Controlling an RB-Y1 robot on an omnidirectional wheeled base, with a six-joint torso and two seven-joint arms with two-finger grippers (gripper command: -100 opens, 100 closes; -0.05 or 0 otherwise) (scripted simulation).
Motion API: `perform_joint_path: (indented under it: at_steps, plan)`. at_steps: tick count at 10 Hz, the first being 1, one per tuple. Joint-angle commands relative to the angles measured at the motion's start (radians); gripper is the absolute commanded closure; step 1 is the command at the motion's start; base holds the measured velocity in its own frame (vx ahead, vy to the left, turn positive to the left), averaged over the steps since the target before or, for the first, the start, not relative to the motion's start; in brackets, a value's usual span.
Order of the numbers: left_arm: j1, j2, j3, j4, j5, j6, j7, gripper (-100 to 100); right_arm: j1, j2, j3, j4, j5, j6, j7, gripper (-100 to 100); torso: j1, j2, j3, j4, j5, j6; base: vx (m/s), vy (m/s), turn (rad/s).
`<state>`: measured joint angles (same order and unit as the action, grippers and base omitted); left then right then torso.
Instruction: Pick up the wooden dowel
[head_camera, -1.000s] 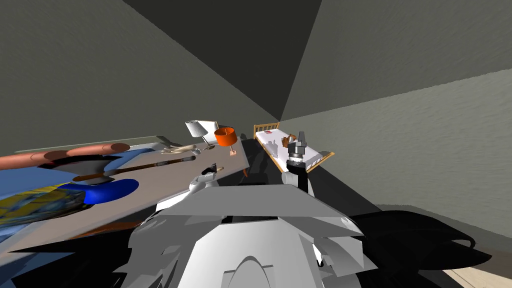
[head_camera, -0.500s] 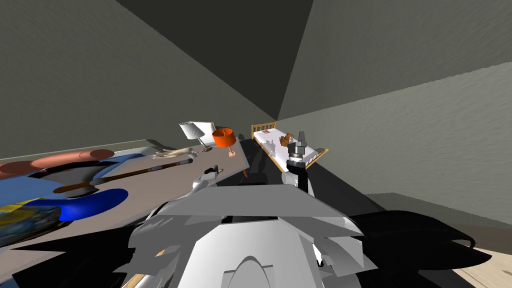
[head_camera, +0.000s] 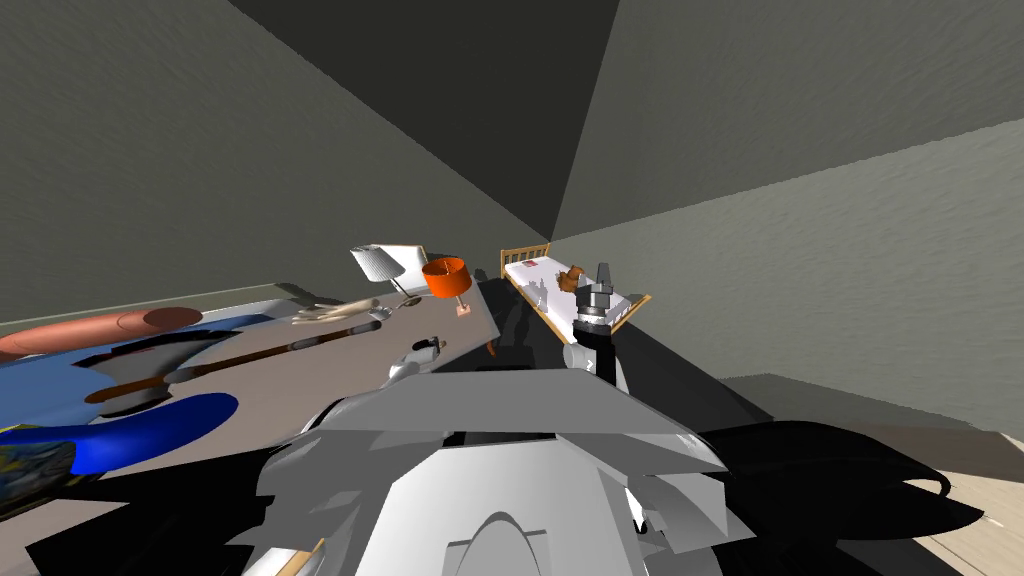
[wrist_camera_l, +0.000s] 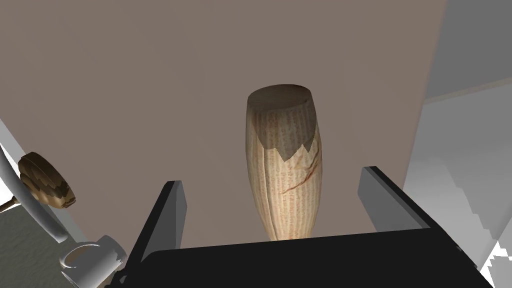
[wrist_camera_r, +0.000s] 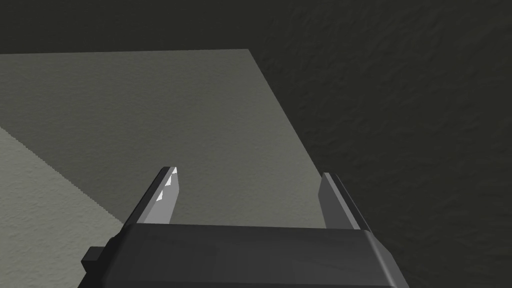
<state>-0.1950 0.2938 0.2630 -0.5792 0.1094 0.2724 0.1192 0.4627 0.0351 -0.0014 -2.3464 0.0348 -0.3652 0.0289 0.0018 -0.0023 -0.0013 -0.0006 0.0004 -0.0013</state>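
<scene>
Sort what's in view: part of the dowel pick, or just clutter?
Job: wooden dowel, left end effector open around it, table underneath.
Clutter: orange lamp, white lamp, long dark rod, bed, raised right end effector.

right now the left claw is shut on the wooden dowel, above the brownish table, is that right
Not quite. The left claw is open, not shut. In the left wrist view its fingers stand clear of the wooden dowel on both sides, with a gap showing on each. The rest holds: the dowel lies between them, above the brownish table.
</scene>
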Motion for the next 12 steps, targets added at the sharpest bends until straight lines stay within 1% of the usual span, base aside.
perform_joint_path:
  at_steps: [1, 2, 3, 6, 7, 8, 12]
  plan:
    - [0.000, 0.000, 0.000, 0.000, 0.000, 0.000, 0.000, -100, 0.000, 0.000, 0.000, 0.000, 0.000, 0.000, 0.000, 0, 0.000, 0.000, 0.000, 0.000, 0.000, 0.000, 0.010, 0.012, -0.012]
    - [0.000, 0.000, -0.001, 0.005, 0.001, -0.004, -0.001, 0, 0.000, 0.000, 0.000, 0.000, 0.000, 0.000, 0.000, 0, -0.001, 0.000, 0.000, 0.000, 0.000, 0.000, 0.000, 0.000, 0.000]
    - [0.009, -0.008, -0.004, 0.020, -0.002, -0.031, -0.001, -100, 0.000, 0.000, 0.000, 0.000, 0.000, 0.000, 0.000, 0, -0.002, 0.001, 0.001, 0.000, 0.000, 0.000, 0.053, 0.022, 0.029]
    - [0.023, -0.021, -0.009, 0.047, -0.007, -0.078, -0.001, -100, 0.000, 0.000, 0.000, 0.000, 0.000, 0.000, 0.000, 0, 0.000, -0.003, -0.002, -0.001, 0.000, 0.000, 0.078, 0.033, 0.022]
    - [0.012, -0.016, -0.008, 0.057, -0.005, -0.073, -0.001, -100, 0.000, 0.000, 0.000, 0.000, 0.000, 0.000, 0.000, 0, 0.000, -0.004, -0.002, -0.001, 0.000, 0.000, 0.040, 0.011, 0.004]
    - [0.012, -0.016, -0.008, 0.061, -0.005, -0.079, -0.001, 100, 0.000, 0.000, 0.000, 0.000, 0.000, 0.000, 0.000, 0, -0.001, -0.002, -0.001, 0.000, 0.000, 0.000, 0.005, 0.001, 0.003]
    - [0.013, -0.017, -0.008, 0.061, -0.005, -0.077, 0.000, 100, 0.000, 0.000, 0.000, 0.000, 0.000, 0.000, 0.000, 0, -0.002, 0.001, 0.001, 0.001, -0.001, 0.001, 0.000, 0.000, 0.000]
